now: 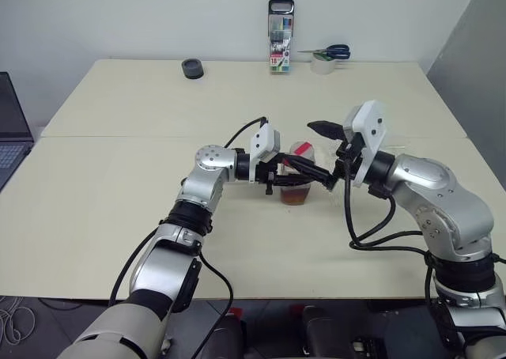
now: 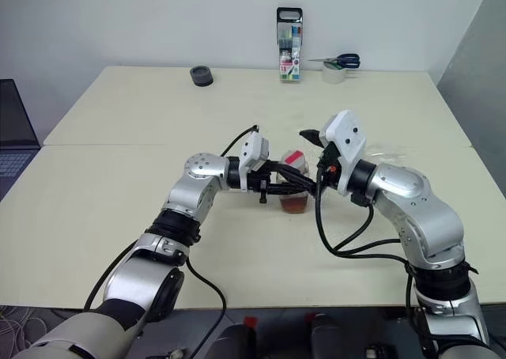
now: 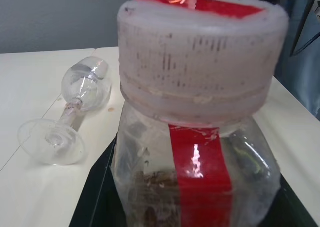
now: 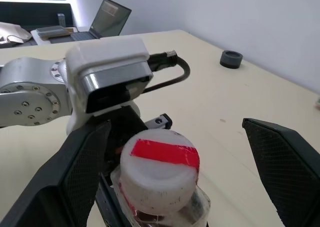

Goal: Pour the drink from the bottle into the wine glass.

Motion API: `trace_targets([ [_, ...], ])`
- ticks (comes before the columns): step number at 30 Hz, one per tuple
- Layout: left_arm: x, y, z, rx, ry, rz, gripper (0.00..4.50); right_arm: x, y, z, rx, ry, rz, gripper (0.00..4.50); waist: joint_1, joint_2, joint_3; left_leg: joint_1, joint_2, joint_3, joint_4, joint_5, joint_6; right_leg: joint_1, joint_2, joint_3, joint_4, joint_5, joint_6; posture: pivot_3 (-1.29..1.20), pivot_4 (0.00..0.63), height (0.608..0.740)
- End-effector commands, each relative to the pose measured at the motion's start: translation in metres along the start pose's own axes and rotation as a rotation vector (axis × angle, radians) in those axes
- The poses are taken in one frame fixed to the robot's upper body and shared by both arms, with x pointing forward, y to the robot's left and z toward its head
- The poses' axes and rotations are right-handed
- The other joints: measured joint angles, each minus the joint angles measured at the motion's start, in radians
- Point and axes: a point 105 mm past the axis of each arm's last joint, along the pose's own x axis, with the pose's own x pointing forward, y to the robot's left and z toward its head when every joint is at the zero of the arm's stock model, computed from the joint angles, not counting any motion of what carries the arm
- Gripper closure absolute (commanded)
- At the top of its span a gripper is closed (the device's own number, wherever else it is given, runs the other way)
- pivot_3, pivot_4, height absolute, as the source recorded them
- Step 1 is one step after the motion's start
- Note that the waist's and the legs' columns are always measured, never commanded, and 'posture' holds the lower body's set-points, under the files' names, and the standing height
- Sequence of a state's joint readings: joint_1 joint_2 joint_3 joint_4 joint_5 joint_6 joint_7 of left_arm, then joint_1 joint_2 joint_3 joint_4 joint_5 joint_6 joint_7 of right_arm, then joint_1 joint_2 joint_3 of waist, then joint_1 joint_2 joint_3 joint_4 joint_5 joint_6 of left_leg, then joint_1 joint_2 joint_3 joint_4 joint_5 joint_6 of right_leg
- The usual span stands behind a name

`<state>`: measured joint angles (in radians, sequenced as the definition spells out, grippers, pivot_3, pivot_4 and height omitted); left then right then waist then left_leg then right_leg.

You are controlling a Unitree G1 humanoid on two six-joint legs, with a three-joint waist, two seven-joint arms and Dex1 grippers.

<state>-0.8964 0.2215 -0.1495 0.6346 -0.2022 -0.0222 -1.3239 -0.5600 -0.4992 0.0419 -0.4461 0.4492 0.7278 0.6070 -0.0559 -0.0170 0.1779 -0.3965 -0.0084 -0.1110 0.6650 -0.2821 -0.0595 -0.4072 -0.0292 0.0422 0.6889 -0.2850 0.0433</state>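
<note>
The bottle (image 1: 299,171) stands at the middle of the table, clear plastic with a red strip and a white cap (image 4: 159,173) taped red. A little amber drink (image 1: 296,195) sits in its base. My left gripper (image 1: 316,175) reaches in from the left, shut on the bottle's body. Open wide, my right gripper (image 1: 326,149) has one finger on each side of the cap without touching it. The wine glass (image 3: 75,114) lies on its side on the table beyond the bottle.
At the table's far edge stand a marker case (image 1: 281,36), scissors (image 1: 328,52) on a tape roll (image 1: 322,65), and a black round object (image 1: 192,68). A laptop (image 1: 12,130) sits off the table's left side.
</note>
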Motion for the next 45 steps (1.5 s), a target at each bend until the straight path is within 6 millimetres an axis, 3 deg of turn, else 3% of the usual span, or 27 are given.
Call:
trace_targets([
  [1,0.000,0.003,0.020,0.053,-0.051,-0.007,2.79,-0.005,-0.003,0.007,-0.040,-0.025,-0.039,0.00,0.000,0.000,0.000,0.000,0.000,0.000,0.000,0.000,0.000,0.000,0.000,0.000,0.000,0.000,0.000,0.00,0.150,0.740],
  [16,-0.001,0.002,0.019,0.055,-0.044,-0.014,2.79,-0.024,-0.011,0.004,-0.001,-0.009,-0.108,0.00,0.000,0.000,0.000,0.000,0.000,0.000,0.000,0.000,0.000,0.000,0.000,0.000,0.000,0.000,0.000,0.00,0.150,0.740],
  [25,-0.001,0.004,0.019,0.044,-0.048,-0.003,2.79,-0.030,0.011,0.013,0.015,-0.015,-0.006,0.00,0.001,0.000,0.000,0.000,0.000,0.000,0.000,0.000,0.000,0.000,0.000,0.000,0.000,0.000,0.000,0.00,0.150,0.740],
  [35,-0.002,0.007,0.026,0.033,-0.065,-0.012,2.79,-0.005,0.010,0.014,-0.050,-0.022,-0.071,0.00,-0.001,0.000,0.000,0.000,0.000,0.000,0.000,0.000,0.000,0.000,0.001,0.000,0.000,0.000,0.000,0.00,0.150,0.740],
  [45,-0.003,0.004,0.024,0.035,-0.048,-0.036,2.79,0.003,0.006,0.015,-0.039,-0.050,-0.106,0.00,-0.001,0.000,0.000,0.000,0.000,0.000,0.000,0.000,0.000,0.000,0.001,0.000,0.000,0.000,0.000,0.00,0.150,0.740],
])
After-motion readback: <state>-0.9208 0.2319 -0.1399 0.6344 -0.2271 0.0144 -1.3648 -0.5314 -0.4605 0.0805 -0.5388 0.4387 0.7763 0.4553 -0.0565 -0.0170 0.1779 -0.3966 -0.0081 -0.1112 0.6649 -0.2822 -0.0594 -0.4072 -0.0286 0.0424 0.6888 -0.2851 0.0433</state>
